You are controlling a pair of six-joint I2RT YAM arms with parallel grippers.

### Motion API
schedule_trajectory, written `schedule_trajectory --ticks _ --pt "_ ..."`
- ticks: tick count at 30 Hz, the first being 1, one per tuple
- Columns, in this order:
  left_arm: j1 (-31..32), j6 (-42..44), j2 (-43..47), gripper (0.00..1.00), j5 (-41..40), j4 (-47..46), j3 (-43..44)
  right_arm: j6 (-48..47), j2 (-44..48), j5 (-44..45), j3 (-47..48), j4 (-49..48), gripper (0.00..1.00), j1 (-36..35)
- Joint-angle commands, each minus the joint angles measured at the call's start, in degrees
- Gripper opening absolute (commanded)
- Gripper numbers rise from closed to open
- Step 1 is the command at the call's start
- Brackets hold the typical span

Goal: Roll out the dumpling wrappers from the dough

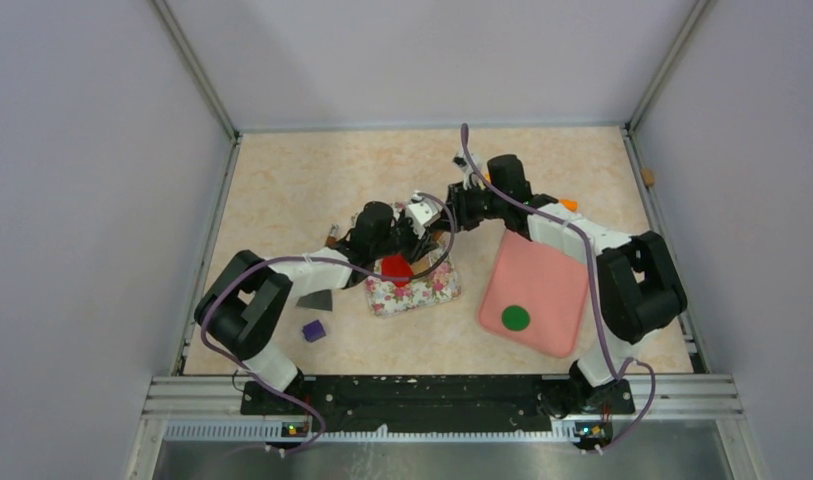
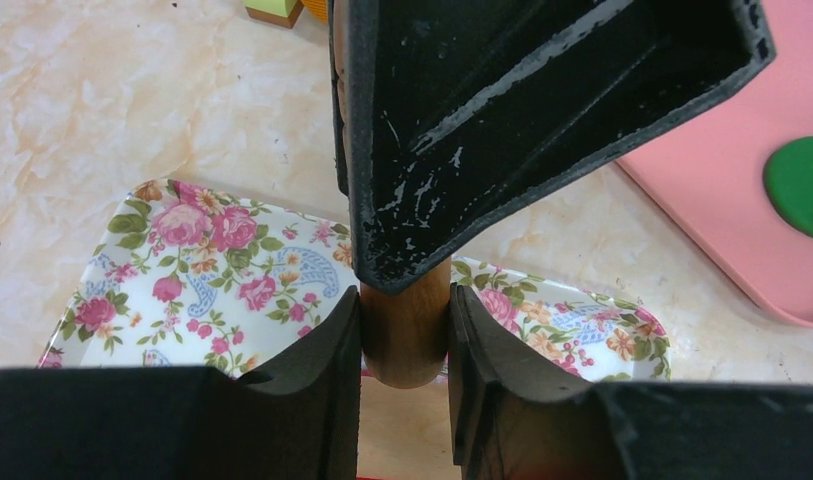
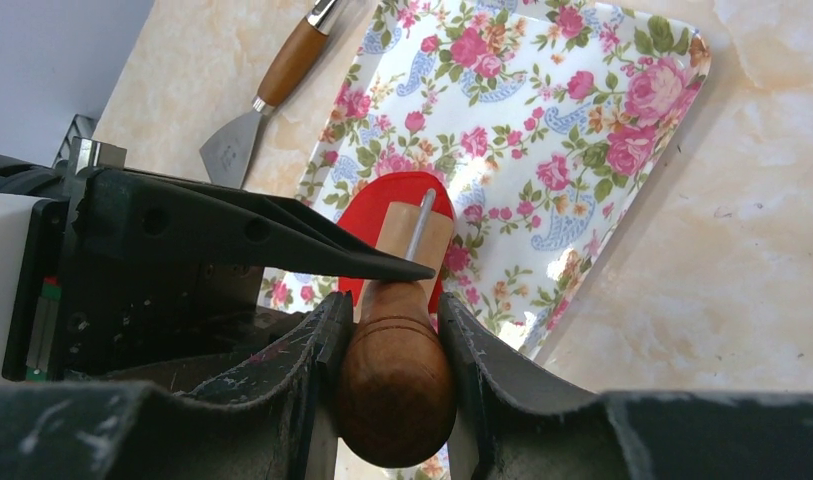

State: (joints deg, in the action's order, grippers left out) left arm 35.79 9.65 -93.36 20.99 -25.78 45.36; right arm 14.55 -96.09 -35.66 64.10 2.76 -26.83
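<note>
A flattened patch of red dough (image 1: 397, 268) (image 3: 367, 215) lies on the floral tray (image 1: 427, 295) (image 3: 582, 130). A small wooden rolling pin rests on it, its pale roller (image 3: 402, 235) over the red. My left gripper (image 2: 404, 350) is shut on one brown handle (image 2: 405, 335). From the opposite side, my right gripper (image 3: 392, 340) is shut on the same handle. The two grippers nearly meet above the tray (image 2: 212, 270). A thin round green dumpling wrapper (image 1: 516, 318) (image 2: 802, 185) lies on the pink mat (image 1: 537, 285).
A metal scraper (image 3: 257, 100) (image 1: 317, 298) with a wooden handle lies left of the tray. A purple cube (image 1: 314, 330) sits near the left arm's base. Small orange and green blocks (image 2: 282, 10) lie behind the tray. Walls fence in the table.
</note>
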Motion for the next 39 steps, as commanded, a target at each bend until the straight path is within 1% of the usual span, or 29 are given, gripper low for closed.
schedule_trajectory --ticks 1,13,22,26,29,33,37,39 --pt "-1.7 0.1 1.1 0.00 -7.9 0.6 2.8 1.4 1.3 -4.0 -1.2 -3.5 0.00 -1.6" --pt "-4.9 0.4 3.4 0.00 -11.3 4.6 3.2 2.6 -3.1 -4.3 3.8 -5.9 0.00 -2.8" --pt "-5.5 0.2 6.1 0.00 -11.0 6.5 5.7 6.2 -2.7 -4.9 8.3 -5.7 0.00 -3.5" --pt "-5.6 1.8 6.6 0.00 -10.9 7.8 6.3 6.4 -3.3 -4.9 9.3 -6.1 0.00 -4.3" --pt "-6.1 3.0 5.9 0.00 -11.5 7.2 5.0 6.2 -4.7 -4.3 8.6 -7.1 0.00 -4.6" --pt "-6.7 2.8 3.2 0.00 -11.9 2.9 2.2 4.1 -7.1 -3.2 8.1 -7.7 0.00 -4.9" --pt "-6.7 0.4 -0.3 0.00 -10.9 1.7 2.0 0.0 -8.8 -1.9 9.0 -3.5 0.00 -4.9" --pt "-6.6 -0.5 -1.7 0.00 -9.3 1.1 1.6 -2.4 -9.5 0.3 9.3 0.3 0.00 -4.9"
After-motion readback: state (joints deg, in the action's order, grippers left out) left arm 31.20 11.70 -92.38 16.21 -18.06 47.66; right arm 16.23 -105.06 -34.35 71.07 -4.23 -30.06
